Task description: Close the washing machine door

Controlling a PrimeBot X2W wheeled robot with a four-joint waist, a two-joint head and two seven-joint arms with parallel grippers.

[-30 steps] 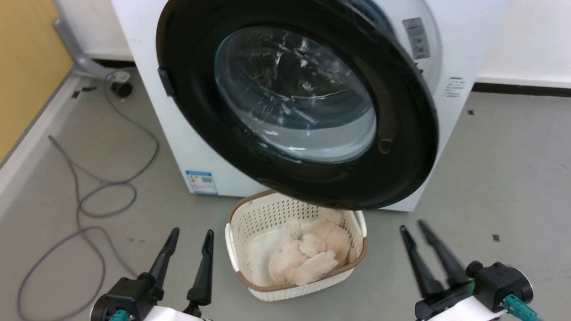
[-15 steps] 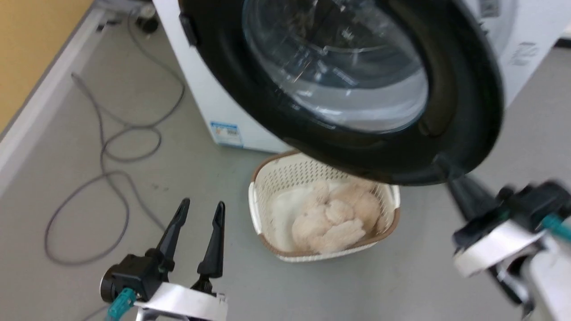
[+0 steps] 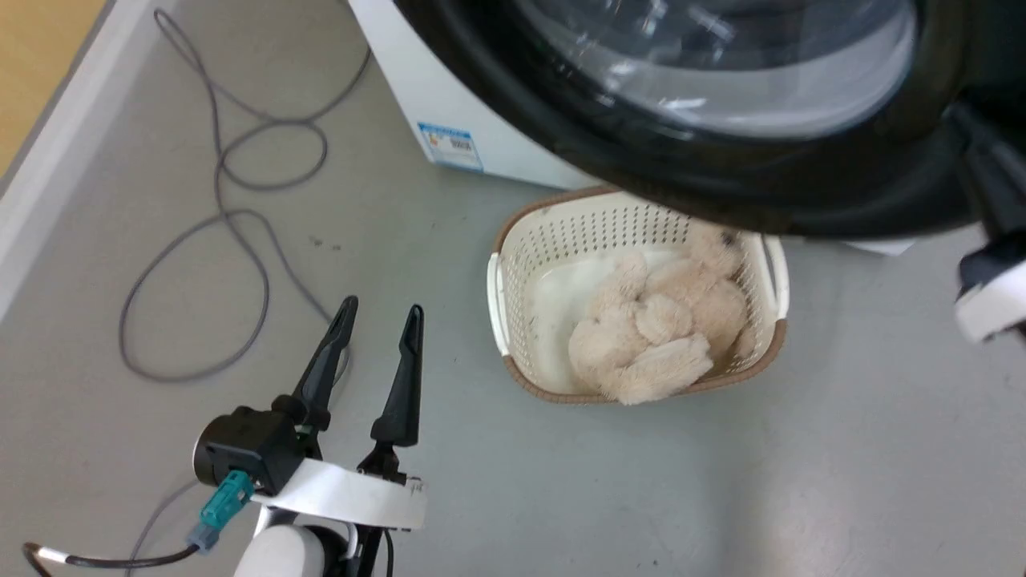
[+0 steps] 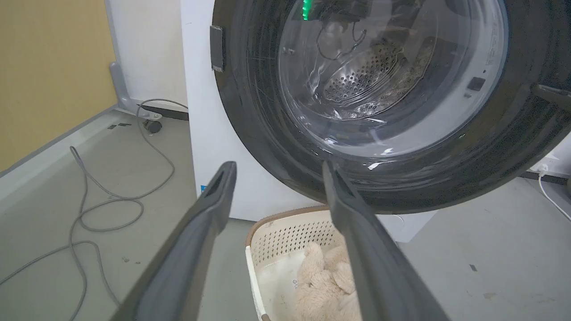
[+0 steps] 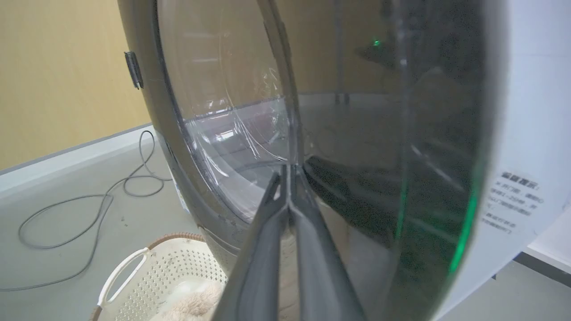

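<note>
Right gripper [image 5: 287, 183] tips together at door [image 3: 721, 192], left gripper [image 3: 378, 308] spread, empty, basket [image 3: 501, 264] of plush [image 3: 649, 336] under door, cable [image 3: 325, 152] nearby, washer [image 3: 417, 88] mostly cropped

Washing machine door [image 3: 721, 184] open above basket [image 3: 561, 232]; left gripper [image 3: 383, 304] spread over floor [image 3: 801, 481]
</note>
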